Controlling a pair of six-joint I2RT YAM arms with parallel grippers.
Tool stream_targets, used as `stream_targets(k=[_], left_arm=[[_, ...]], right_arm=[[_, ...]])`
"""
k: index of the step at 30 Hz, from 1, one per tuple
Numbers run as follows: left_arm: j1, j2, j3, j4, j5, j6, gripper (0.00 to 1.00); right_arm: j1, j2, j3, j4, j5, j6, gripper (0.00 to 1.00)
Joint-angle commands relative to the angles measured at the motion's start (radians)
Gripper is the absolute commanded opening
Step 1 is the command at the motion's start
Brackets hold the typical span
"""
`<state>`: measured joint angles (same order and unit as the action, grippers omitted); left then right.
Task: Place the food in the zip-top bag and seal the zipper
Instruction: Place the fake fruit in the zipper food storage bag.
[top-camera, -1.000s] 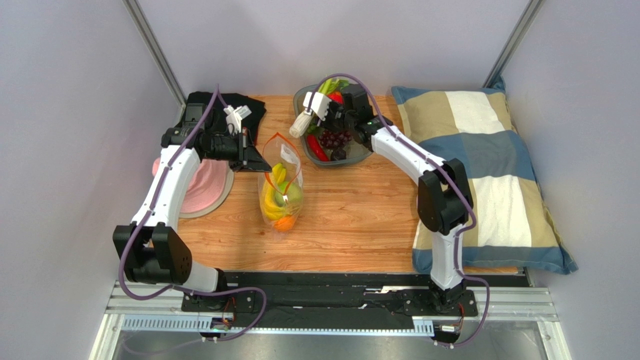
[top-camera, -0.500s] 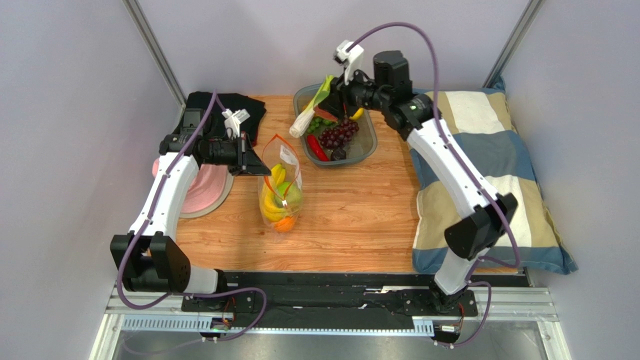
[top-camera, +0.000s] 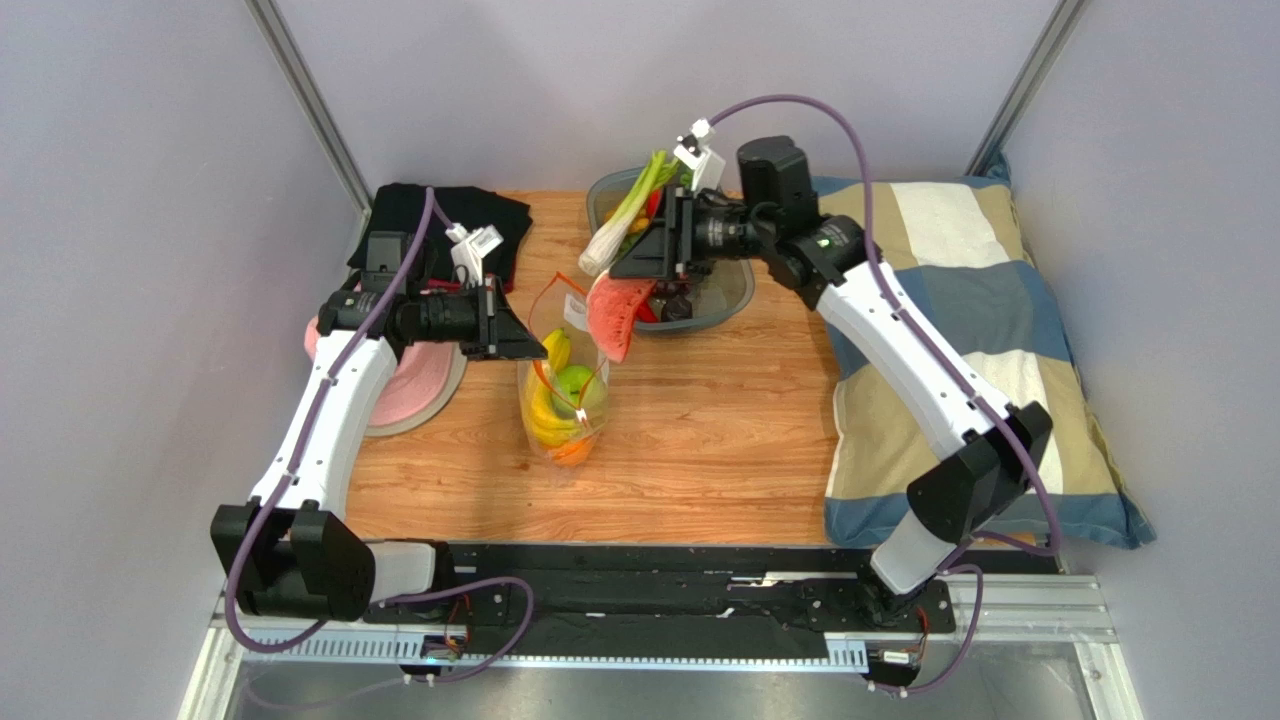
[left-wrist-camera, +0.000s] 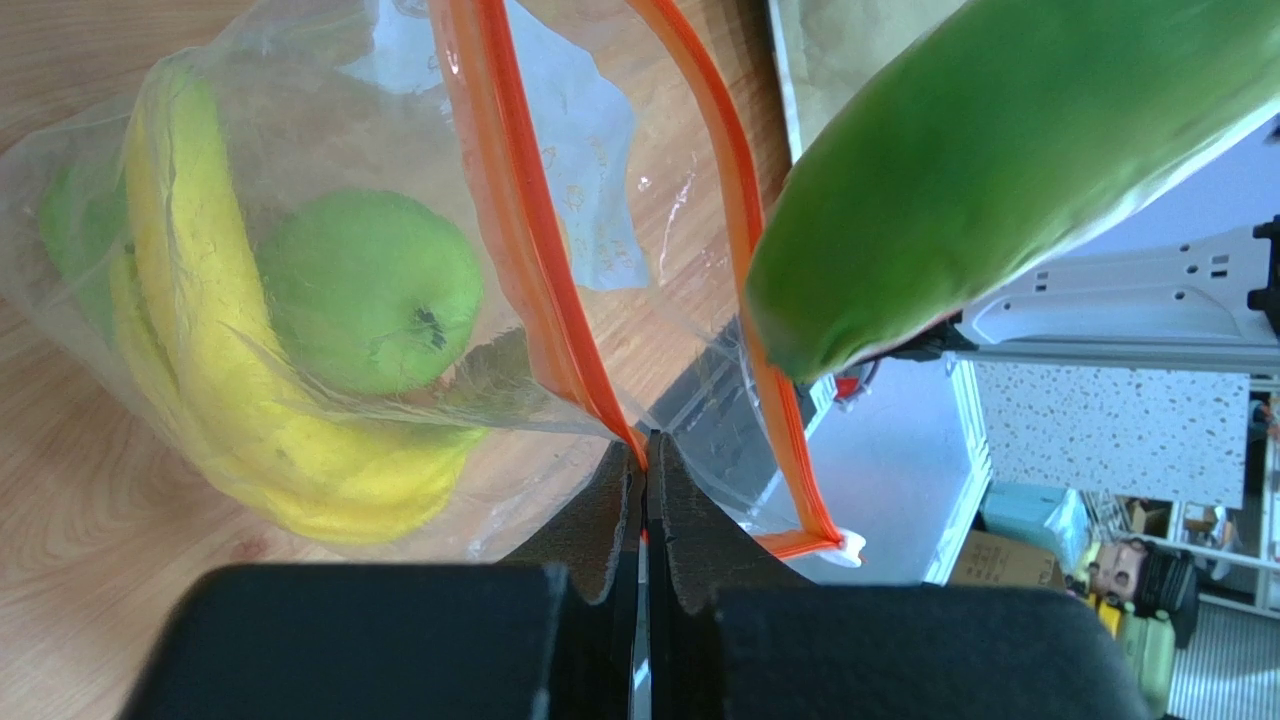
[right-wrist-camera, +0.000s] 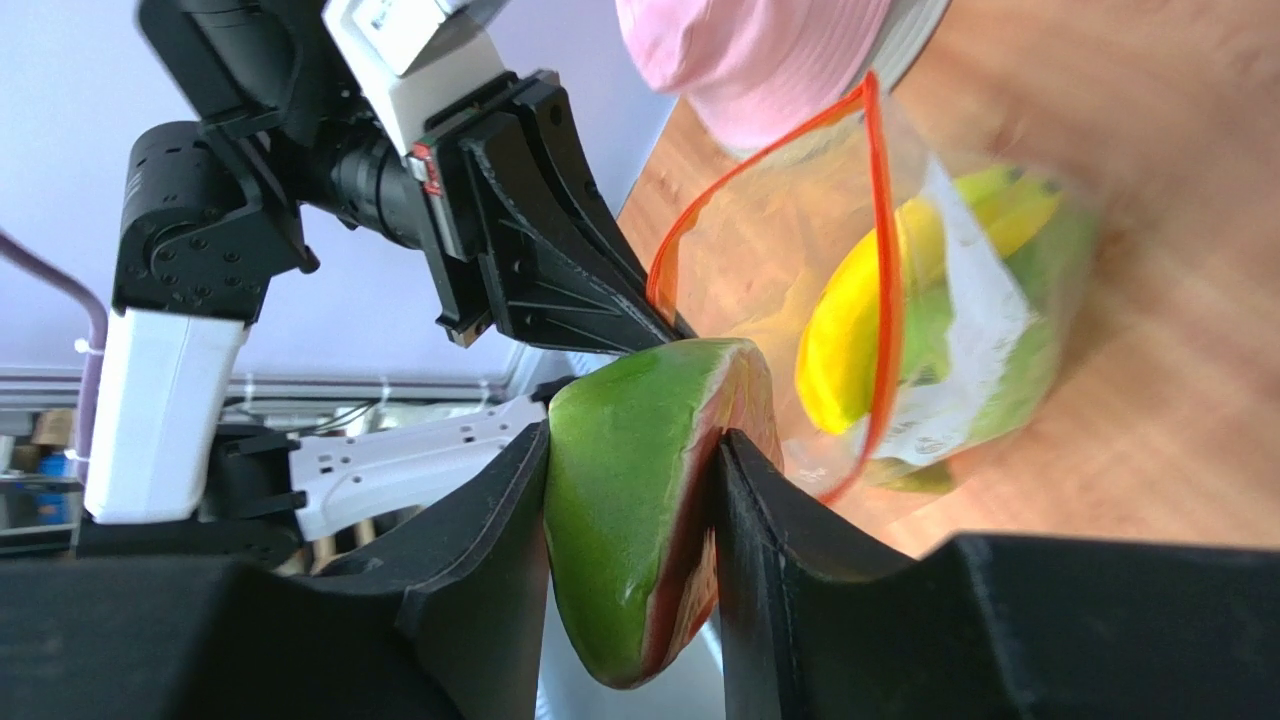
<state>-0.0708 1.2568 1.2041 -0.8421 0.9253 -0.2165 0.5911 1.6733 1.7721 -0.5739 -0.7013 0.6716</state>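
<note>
- left hand (left-wrist-camera: 646, 477) pinched together on the zip-top bag (top-camera: 564, 393) rim at the zipper (left-wrist-camera: 519, 225), mouth open
- bag stands mid-counter (top-camera: 721, 435), with banana (left-wrist-camera: 196, 360) and green apple (left-wrist-camera: 368, 285) inside
- right hand (right-wrist-camera: 631, 450) clamped on watermelon slice (top-camera: 613, 318), just beside bag mouth

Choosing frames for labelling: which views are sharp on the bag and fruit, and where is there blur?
Top external: even light, sharp throughout, the bag small in frame. Left wrist: apple crisp through the plastic, slice close to the lens and soft, background at right washed out. Right wrist: slice sharp, fruit in the bag behind it blurred.
</note>
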Motion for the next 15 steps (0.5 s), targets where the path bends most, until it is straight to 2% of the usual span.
stream_targets(k=[1, 6, 15], left_arm=[[-0.011, -0.053, -0.015, 0.06, 0.007, -0.02, 0.0], [-0.011, -0.079, -0.035, 0.069, 0.006, -0.023, 0.0], [-0.011, -0.086, -0.043, 0.087, 0.007, -0.038, 0.0]], right_arm=[[0.041, 0.009, 0.059, -0.05, 0.041, 0.156, 0.0], [0.05, 0.06, 0.09, -0.055, 0.034, 0.194, 0.0], [0.079, 0.157, 0.153, -0.13, 0.048, 0.166, 0.0]])
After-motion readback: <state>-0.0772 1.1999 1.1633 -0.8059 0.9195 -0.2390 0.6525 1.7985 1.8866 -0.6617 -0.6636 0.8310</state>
